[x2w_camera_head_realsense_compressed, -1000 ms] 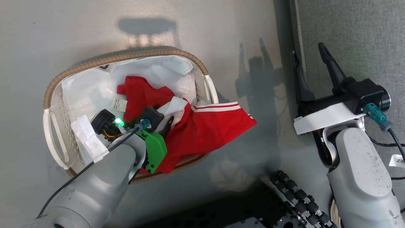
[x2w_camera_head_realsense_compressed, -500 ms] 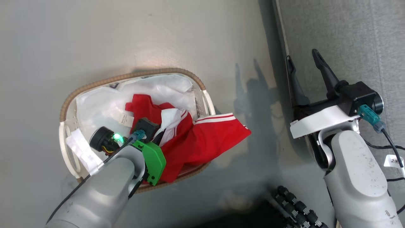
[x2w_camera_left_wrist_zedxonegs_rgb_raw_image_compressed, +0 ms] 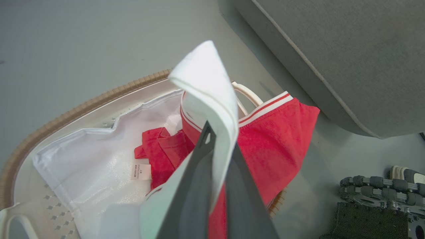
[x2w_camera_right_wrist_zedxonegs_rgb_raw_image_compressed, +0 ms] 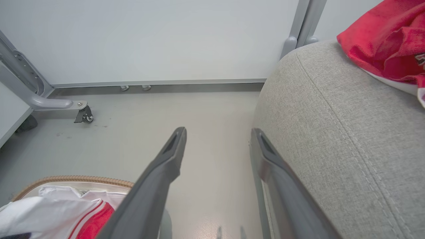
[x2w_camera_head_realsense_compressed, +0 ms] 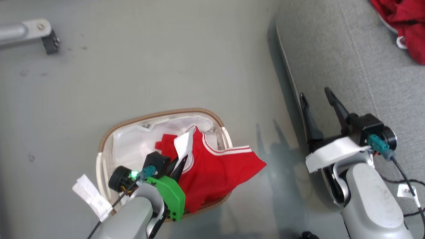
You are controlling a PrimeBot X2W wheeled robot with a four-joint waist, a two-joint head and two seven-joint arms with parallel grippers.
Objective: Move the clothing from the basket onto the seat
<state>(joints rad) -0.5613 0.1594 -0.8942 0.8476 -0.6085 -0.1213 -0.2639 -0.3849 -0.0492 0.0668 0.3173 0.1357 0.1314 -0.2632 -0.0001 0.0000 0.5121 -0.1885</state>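
The cream basket (x2w_camera_head_realsense_compressed: 156, 114) with its brown rim stands on the floor, left of the grey seat (x2w_camera_head_realsense_compressed: 348, 66). Red clothing (x2w_camera_head_realsense_compressed: 219, 169) with white stripes hangs over the basket's right rim. My left gripper (x2w_camera_head_realsense_compressed: 177, 167) is shut on that garment's white panel (x2w_camera_left_wrist_zedxonegs_rgb_raw_image_compressed: 209, 83) and holds it raised above the basket. More red fabric (x2w_camera_left_wrist_zedxonegs_rgb_raw_image_compressed: 159, 152) with a tag lies on the white liner (x2w_camera_left_wrist_zedxonegs_rgb_raw_image_compressed: 93, 159). My right gripper (x2w_camera_head_realsense_compressed: 314, 94) stands open and empty at the seat's edge. Another red garment (x2w_camera_head_realsense_compressed: 405, 20) lies on the seat (x2w_camera_right_wrist_zedxonegs_rgb_raw_image_compressed: 332, 116), far right.
A grey metal frame leg with a caster (x2w_camera_head_realsense_compressed: 43, 33) stands on the floor at the far left, before a pale wall (x2w_camera_right_wrist_zedxonegs_rgb_raw_image_compressed: 166, 39). My base's black roller wheel stands near the basket, on the open floor clear of the seat.
The head camera has tilted up, so the basket sits lower in the picture and the seat's garment has come into view. The left gripper has lifted the garment's white panel upward. The right gripper stays open.
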